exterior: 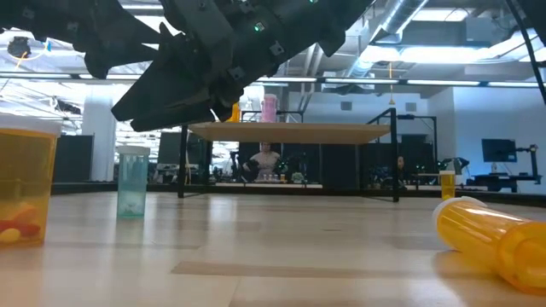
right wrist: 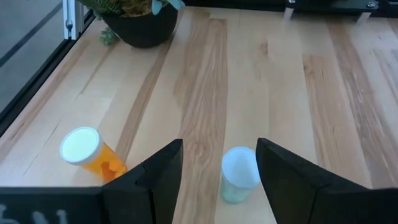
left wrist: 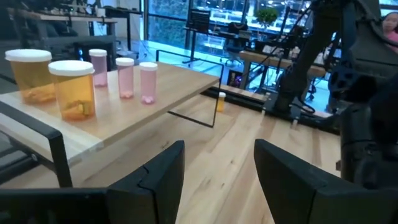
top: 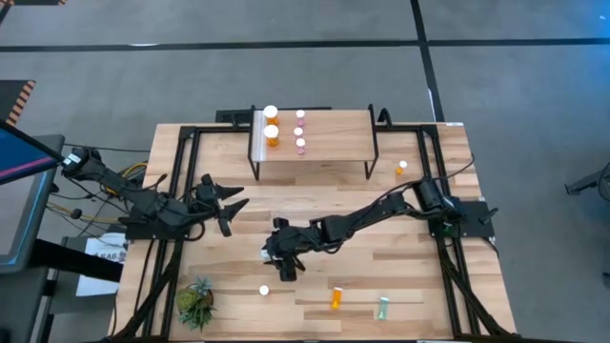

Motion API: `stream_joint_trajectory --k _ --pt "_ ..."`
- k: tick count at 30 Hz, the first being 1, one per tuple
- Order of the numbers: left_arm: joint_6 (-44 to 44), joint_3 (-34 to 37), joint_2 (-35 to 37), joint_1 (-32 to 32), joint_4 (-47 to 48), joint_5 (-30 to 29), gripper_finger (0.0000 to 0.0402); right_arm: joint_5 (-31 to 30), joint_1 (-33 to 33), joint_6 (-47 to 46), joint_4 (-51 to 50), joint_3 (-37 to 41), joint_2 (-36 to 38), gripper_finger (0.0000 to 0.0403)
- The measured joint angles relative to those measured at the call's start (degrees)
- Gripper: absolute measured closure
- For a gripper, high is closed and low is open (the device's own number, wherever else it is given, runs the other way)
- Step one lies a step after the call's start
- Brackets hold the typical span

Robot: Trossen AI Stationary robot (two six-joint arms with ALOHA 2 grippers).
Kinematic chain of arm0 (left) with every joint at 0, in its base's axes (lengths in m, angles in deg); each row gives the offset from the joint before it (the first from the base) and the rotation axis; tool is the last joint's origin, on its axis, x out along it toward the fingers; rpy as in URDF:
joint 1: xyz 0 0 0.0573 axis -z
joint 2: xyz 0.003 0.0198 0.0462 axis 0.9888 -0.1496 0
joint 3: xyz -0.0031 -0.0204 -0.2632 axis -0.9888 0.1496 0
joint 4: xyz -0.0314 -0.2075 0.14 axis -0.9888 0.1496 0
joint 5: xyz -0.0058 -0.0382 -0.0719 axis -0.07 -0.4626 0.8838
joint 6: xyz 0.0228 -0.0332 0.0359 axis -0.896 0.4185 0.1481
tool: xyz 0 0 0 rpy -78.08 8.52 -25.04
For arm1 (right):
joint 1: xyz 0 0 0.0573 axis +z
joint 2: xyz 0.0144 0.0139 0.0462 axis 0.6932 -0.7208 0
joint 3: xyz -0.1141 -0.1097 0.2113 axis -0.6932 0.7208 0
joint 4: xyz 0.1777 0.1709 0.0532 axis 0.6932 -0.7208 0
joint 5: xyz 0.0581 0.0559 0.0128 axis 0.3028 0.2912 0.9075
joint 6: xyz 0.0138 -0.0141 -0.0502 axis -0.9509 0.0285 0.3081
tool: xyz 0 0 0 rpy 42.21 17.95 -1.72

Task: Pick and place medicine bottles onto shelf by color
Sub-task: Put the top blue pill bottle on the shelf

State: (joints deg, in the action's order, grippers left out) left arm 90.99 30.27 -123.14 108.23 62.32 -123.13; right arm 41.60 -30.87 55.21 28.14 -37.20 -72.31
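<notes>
pale green bottle (right wrist: 239, 174) stands on the table ahead of right gripper's (right wrist: 217, 180) open, empty fingers; left gripper's (left wrist: 217, 180) likewise open.

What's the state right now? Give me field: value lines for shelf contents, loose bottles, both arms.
shelf: two large orange bottles, three pink bottles, all upright at one end
loose on table: small orange bottle upright beside shelf; orange bottle; pale green bottle; white-capped bottle near potted plant
right gripper: open, empty, above table centre, facing the front bottles
left gripper: open, empty, facing shelf
</notes>
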Motion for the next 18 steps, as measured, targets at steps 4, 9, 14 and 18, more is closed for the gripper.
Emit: stream_joint_trajectory --k 4,9,14,18 --pt "1.1 0.0 0.0 0.0 0.0 0.3 0.0221 0.0 0.0 0.0 0.0 0.0 0.0 0.0178" --pt "1.4 0.0 0.0 0.0 0.0 0.3 0.0221 0.0 0.0 0.0 -0.2 0.0 0.0 0.0178" --pt "1.5 0.0 0.0 0.0 0.0 0.3 0.0221 0.0 0.0 0.0 -0.2 0.0 0.0 0.0178" --pt "1.6 0.0 0.0 0.0 0.1 0.3 0.0221 0.0 0.0 0.0 -0.2 0.0 0.0 0.0178"
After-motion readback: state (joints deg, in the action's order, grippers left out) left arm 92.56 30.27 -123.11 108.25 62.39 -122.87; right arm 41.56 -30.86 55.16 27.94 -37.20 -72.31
